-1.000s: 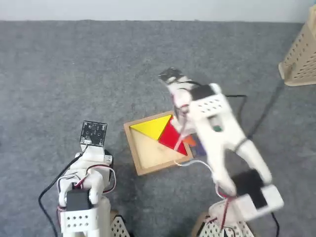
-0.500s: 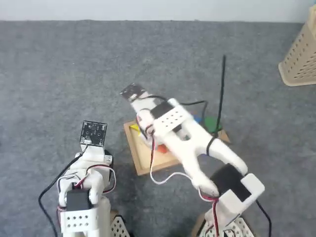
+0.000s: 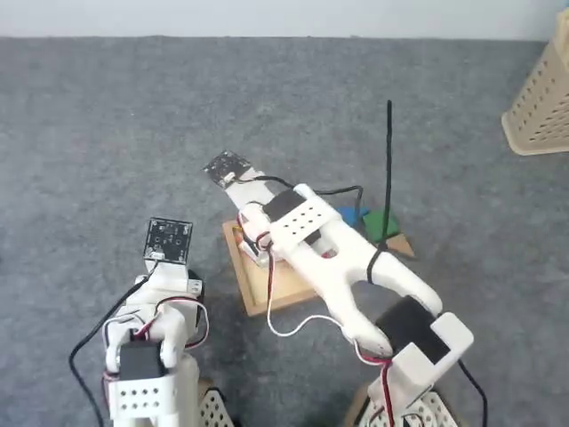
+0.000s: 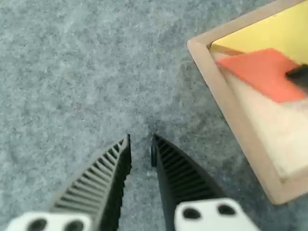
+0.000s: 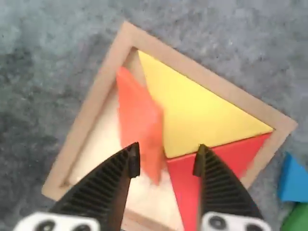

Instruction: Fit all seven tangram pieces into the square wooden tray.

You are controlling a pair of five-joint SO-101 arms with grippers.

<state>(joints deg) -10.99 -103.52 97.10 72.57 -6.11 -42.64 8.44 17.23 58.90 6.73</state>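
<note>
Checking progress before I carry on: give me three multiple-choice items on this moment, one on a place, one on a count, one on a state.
1. Where is the blue piece?
A) in the tray
B) outside the tray, by the green piece
C) in a gripper

2. How many pieces show inside the tray's rim?
A) one
B) three
C) six

3. The right gripper is:
A) open over the tray
B) shut on a piece
C) shut on nothing

Answers:
1 B, blue and green sit past the tray's rim.
2 B, yellow, red and orange.
3 A, its jaws stand apart above the tray, with nothing clamped.
</note>
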